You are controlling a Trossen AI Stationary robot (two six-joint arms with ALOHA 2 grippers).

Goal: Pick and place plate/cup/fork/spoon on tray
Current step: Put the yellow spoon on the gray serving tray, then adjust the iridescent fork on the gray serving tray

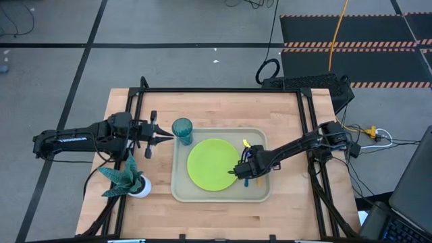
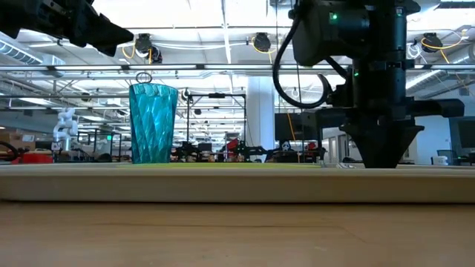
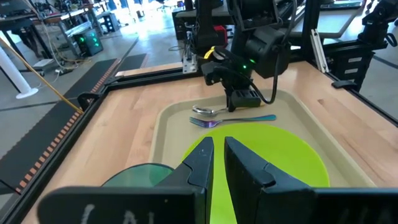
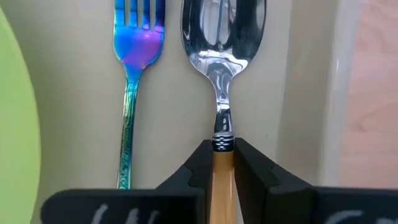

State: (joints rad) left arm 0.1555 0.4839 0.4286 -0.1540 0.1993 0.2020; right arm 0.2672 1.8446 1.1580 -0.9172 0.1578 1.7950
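The right gripper (image 4: 222, 163) is pinching the spoon (image 4: 222, 74) by its orange handle, laying it on the tray (image 1: 181, 190) just beside the fork (image 4: 135, 68), parallel, so the cutlery is sitting neatly alongside the plate (image 1: 212, 164).

- A robotics lab or large open workshop hall is shown, not a home.
- A wooden surface (image 1: 216, 108) edged with a black metal frame (image 1: 223, 90) is set on a grey tiled floor (image 1: 169, 34).
- Black floor mats with orange-striped edges (image 1: 351, 30) are laid nearby, and an orange cable (image 1: 337, 34) is run across them.
- In the low view, bright ceiling lights (image 2: 245, 18), overhead pipes and rails (image 2: 223, 68) and further benches crowded with equipment (image 2: 245, 152) are seen behind the surface.
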